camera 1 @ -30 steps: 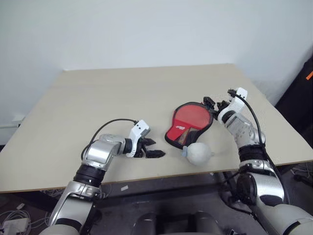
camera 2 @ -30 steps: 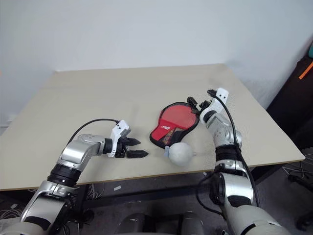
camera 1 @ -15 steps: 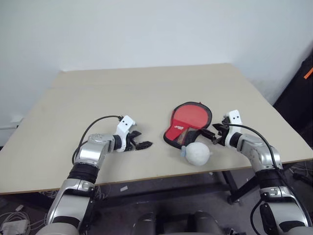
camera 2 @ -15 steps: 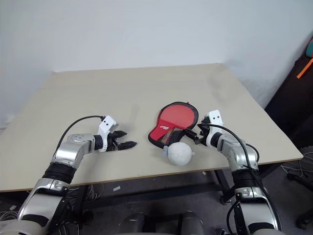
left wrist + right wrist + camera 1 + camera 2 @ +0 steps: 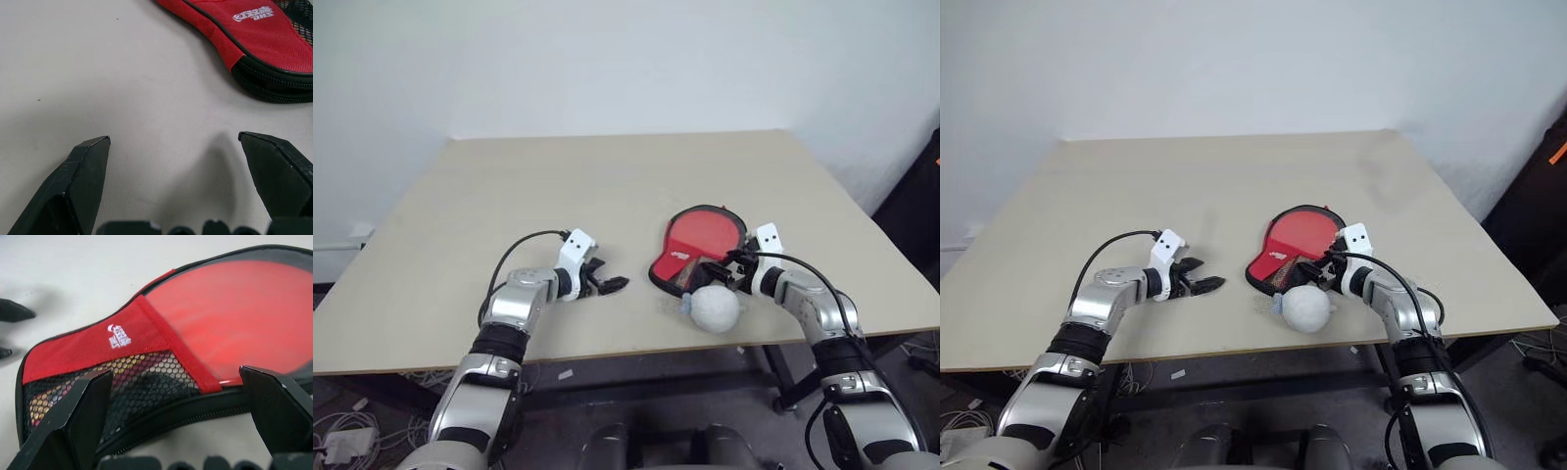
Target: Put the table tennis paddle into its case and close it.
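On the table (image 5: 509, 186), the red case (image 5: 700, 240) lies flat with the paddle (image 5: 234, 318) inside; my right gripper (image 5: 736, 271) gapes beside it, my left gripper (image 5: 610, 285) released nearby.

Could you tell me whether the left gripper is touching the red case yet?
Apart. In the left wrist view, bare table lies between the open left gripper and the case.
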